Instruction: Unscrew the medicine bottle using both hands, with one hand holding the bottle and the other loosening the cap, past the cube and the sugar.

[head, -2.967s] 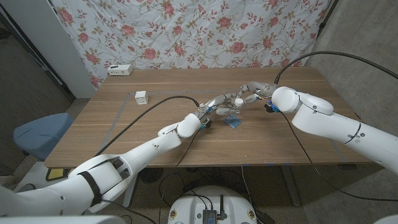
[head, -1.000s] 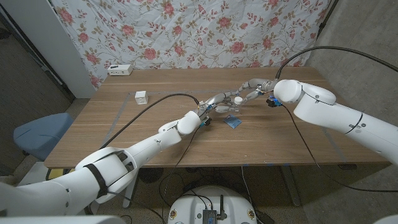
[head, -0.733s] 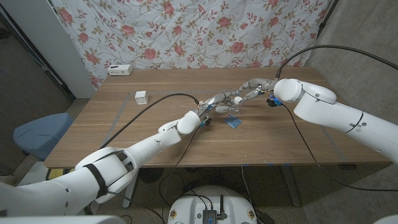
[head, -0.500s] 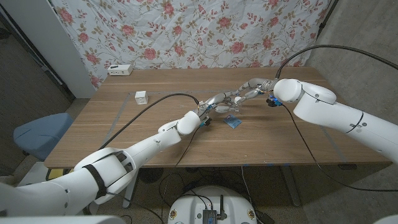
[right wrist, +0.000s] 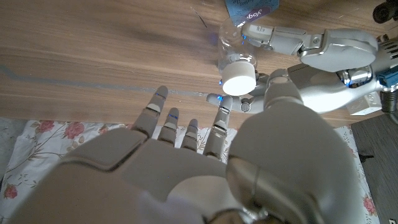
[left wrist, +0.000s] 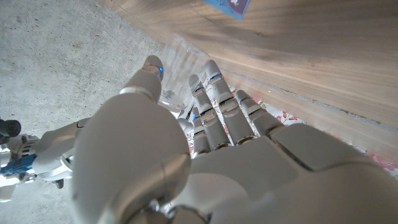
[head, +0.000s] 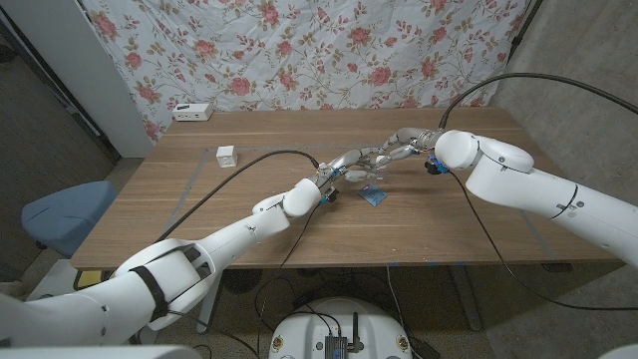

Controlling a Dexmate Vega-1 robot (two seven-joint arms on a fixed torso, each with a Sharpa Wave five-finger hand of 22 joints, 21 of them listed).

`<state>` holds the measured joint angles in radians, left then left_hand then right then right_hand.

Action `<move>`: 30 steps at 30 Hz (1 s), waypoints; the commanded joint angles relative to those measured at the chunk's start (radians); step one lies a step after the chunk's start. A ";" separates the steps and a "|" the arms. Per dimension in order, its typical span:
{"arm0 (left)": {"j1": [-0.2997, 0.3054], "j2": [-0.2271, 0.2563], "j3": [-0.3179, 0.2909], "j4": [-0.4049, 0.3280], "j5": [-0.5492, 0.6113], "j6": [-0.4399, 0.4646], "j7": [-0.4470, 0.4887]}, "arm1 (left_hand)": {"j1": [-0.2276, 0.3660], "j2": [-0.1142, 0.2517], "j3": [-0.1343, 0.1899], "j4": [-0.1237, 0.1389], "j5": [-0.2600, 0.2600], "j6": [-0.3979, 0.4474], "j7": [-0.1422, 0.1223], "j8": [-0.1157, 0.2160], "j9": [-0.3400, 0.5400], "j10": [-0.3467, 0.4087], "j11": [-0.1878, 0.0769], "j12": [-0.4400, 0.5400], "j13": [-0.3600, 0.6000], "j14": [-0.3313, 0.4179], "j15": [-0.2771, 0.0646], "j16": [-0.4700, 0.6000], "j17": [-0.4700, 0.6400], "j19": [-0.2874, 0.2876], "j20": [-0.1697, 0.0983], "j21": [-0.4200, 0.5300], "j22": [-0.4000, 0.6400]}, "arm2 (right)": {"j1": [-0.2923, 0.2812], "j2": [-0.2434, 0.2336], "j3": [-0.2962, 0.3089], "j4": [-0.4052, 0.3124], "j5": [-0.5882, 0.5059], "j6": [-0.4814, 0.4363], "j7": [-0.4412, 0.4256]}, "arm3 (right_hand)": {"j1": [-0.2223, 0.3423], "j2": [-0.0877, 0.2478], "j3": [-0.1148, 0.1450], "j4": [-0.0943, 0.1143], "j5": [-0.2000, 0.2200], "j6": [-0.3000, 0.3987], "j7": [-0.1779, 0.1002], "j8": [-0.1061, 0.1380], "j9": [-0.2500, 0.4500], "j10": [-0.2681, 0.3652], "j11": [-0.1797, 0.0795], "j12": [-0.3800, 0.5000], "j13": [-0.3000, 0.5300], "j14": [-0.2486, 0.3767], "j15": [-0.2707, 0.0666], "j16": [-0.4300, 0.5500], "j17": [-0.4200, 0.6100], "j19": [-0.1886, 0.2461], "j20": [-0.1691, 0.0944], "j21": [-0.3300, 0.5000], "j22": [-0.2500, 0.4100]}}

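Wooden bench (head: 249,214), floral cloth behind. Left hand (head: 351,165) grasps medicine bottle (right wrist: 235,53) mid-bench, upright, white cap (right wrist: 239,78) on. Right hand (head: 399,146) spread, released, just beside cap; nearer for twisting.

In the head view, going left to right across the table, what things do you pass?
White cube → left hand gripping the medicine bottle → blue sugar packet → right hand.
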<state>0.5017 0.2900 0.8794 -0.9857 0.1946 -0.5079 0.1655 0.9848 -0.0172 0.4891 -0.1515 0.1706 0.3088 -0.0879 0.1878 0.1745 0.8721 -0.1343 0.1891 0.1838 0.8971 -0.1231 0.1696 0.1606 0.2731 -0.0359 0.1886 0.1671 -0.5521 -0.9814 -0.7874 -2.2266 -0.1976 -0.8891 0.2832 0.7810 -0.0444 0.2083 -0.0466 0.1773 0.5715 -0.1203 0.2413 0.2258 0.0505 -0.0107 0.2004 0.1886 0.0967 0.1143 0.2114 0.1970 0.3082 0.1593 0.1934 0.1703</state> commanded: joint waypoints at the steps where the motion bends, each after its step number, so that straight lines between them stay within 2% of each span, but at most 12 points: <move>1: -0.002 0.000 -0.001 0.005 0.002 -0.015 -0.006 | -0.001 0.013 0.007 -0.002 0.004 0.000 -0.004 0.000 0.002 0.038 -0.035 0.006 0.004 0.007 -0.092 0.006 0.002 0.007 -0.131 -0.002 0.000 | 0.010 0.012 -0.036 -0.015 -0.045 -0.054 -0.021 | 0.008 0.001 0.005 -0.011 0.008 0.030 0.001 0.017 0.008 0.018 -0.008 0.011 0.004 0.015 0.000 0.007 0.000 0.014 -0.003 0.008 0.001; 5: -0.001 0.000 -0.002 0.005 0.002 -0.015 -0.005 | -0.001 0.013 0.007 -0.002 0.004 -0.001 -0.003 -0.001 0.002 0.039 -0.036 0.006 0.004 0.007 -0.092 0.006 0.002 0.007 -0.131 -0.002 0.000 | 0.011 0.017 -0.044 -0.016 -0.057 -0.065 -0.031 | 0.022 0.004 0.011 -0.023 0.011 0.051 0.003 0.029 0.012 0.033 -0.017 0.013 0.004 0.028 -0.010 0.009 -0.002 0.022 -0.007 0.008 0.001; 8: 0.001 0.001 -0.003 0.002 0.002 -0.014 -0.005 | -0.001 0.013 0.007 -0.002 0.004 0.000 -0.004 -0.001 0.002 0.038 -0.029 0.006 0.004 0.007 -0.091 0.006 0.002 0.007 -0.131 -0.002 0.000 | 0.012 0.020 -0.049 -0.014 -0.063 -0.070 -0.035 | 0.029 0.005 0.014 -0.029 0.012 0.062 0.001 0.034 0.014 0.039 -0.019 0.013 0.004 0.034 -0.010 0.010 -0.002 0.025 -0.010 0.009 0.001; 13: 0.010 0.007 -0.006 -0.016 0.003 -0.001 -0.002 | -0.001 0.013 0.007 -0.002 0.004 0.001 -0.004 0.000 0.002 0.039 -0.032 0.006 0.004 0.007 -0.092 0.006 0.002 0.007 -0.132 -0.002 0.000 | 0.011 0.023 -0.053 -0.010 -0.067 -0.071 -0.043 | 0.040 0.010 0.019 -0.039 0.014 0.089 -0.006 0.048 0.019 0.052 -0.019 0.014 0.004 0.046 -0.013 0.012 -0.003 0.033 -0.015 0.010 0.001; 22: 0.019 0.014 -0.009 -0.037 0.006 0.011 -0.003 | -0.001 0.013 0.006 -0.002 0.004 0.001 -0.003 -0.001 0.002 0.041 -0.038 0.007 0.004 0.006 -0.091 0.006 0.002 0.007 -0.131 -0.002 0.000 | 0.010 0.025 -0.073 -0.015 -0.095 -0.084 -0.054 | 0.058 0.017 0.027 -0.053 0.016 0.117 -0.008 0.066 0.027 0.068 -0.033 0.014 0.004 0.062 -0.022 0.015 -0.003 0.049 -0.016 0.012 0.001; 30: 0.023 0.015 -0.009 -0.044 0.008 0.012 -0.003 | -0.003 0.014 0.006 -0.001 0.004 0.000 -0.004 -0.001 0.002 0.039 -0.032 0.006 0.004 0.010 -0.090 0.008 0.003 0.007 -0.131 -0.002 0.000 | 0.004 0.024 -0.081 -0.029 -0.113 -0.107 -0.062 | 0.073 0.026 0.035 -0.066 0.016 0.150 -0.012 0.085 0.034 0.090 -0.044 0.016 0.004 0.079 -0.033 0.018 -0.002 0.061 -0.024 0.013 0.001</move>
<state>0.5168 0.3009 0.8721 -1.0148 0.1985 -0.5043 0.1618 0.9810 -0.0134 0.4888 -0.1518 0.1679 0.3088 -0.0876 0.1878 0.1745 0.8704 -0.1359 0.1854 0.1841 0.8971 -0.1231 0.1696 0.1605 0.2731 -0.0359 0.1886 0.1671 -0.5417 -0.9579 -0.8549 -2.2426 -0.2874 -0.9726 0.2316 0.8417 -0.0217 0.2413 -0.1024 0.1896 0.7094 -0.1331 0.3149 0.2544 0.1292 -0.0466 0.2083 0.1885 0.1612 0.0823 0.2192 0.1934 0.3546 0.1376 0.2000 0.1703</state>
